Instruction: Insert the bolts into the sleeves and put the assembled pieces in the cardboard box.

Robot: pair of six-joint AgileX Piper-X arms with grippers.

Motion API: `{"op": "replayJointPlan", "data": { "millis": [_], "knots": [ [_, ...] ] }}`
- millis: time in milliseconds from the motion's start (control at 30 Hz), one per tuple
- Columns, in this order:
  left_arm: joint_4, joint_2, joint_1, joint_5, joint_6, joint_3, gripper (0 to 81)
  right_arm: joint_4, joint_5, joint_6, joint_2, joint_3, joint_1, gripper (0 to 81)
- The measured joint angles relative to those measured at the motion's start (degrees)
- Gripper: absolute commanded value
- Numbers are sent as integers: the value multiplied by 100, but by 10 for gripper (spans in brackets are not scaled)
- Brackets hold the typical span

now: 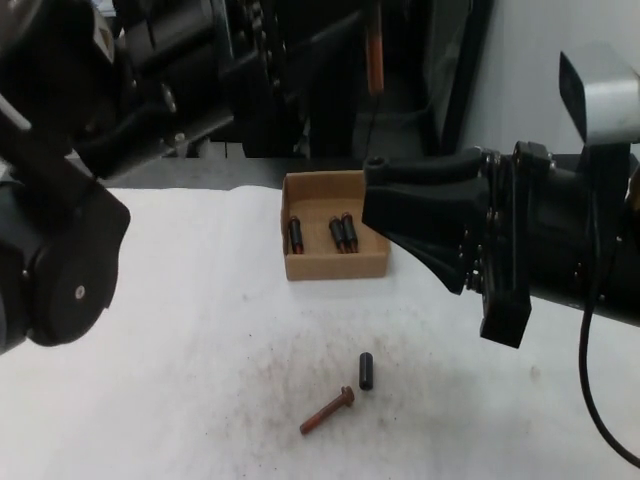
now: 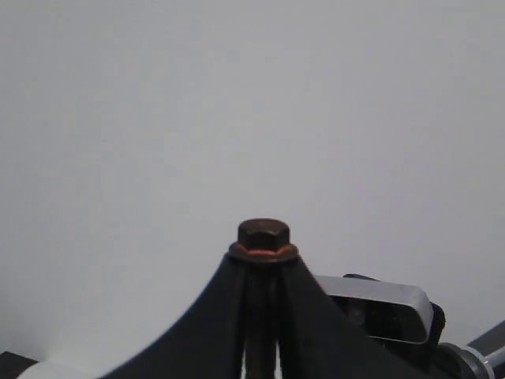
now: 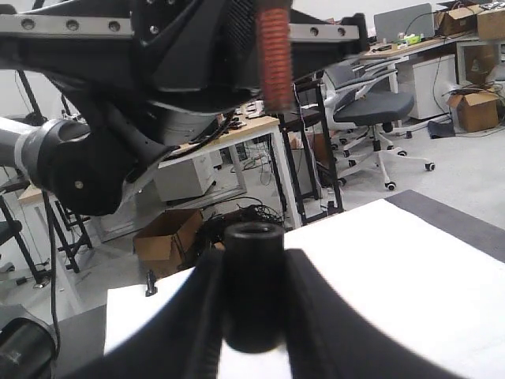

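Bolt (image 2: 263, 237): clamped head-outward by the left gripper (image 2: 263, 267), in the air.
Sleeve (image 3: 252, 294): pinched in the right gripper (image 3: 252, 264).
Loose bolt (image 1: 327, 411), loose sleeve (image 1: 366, 371): near the worktop's (image 1: 180, 330) front edge, slightly apart.
Cardboard box (image 1: 335, 266): by the rear edge, holding three assembled pieces (image 1: 343, 233).

Office lab: desks (image 3: 246, 129), swivel chairs (image 3: 377, 106)

3 assembled pieces (image 1: 337, 233) lie in the cardboard box (image 1: 335, 267); before it, a bolt (image 1: 327, 411) beside a sleeve (image 1: 366, 371).
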Motion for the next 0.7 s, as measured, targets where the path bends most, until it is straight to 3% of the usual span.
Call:
{"op": "replayJointPlan", "data": {
  "millis": [700],
  "knots": [
    [413, 0, -42, 247, 300, 0, 0, -200, 69, 0, 0, 6, 0, 8]
  ]
}}
